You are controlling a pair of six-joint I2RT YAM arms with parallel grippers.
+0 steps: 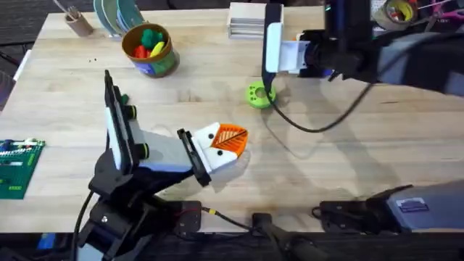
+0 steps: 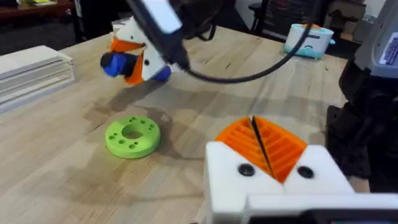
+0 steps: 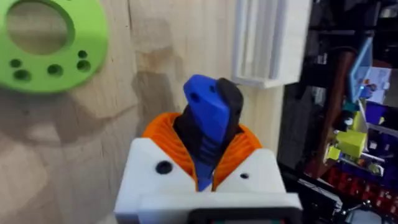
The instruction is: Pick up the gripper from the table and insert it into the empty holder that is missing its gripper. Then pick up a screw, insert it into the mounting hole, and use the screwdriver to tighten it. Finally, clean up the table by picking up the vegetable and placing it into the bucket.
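Gripping the slim blue screwdriver [image 3: 208, 124], ribbed orange right end effector [image 3: 205, 162].

A bright green flat plastic ring with holes [image 1: 259, 96] lies near the middle of the light wooden desk [image 1: 348, 156]. A green circuit board [image 1: 16, 167] sits at one edge. A stack of white flat panels [image 1: 246, 19] lies at the far edge.
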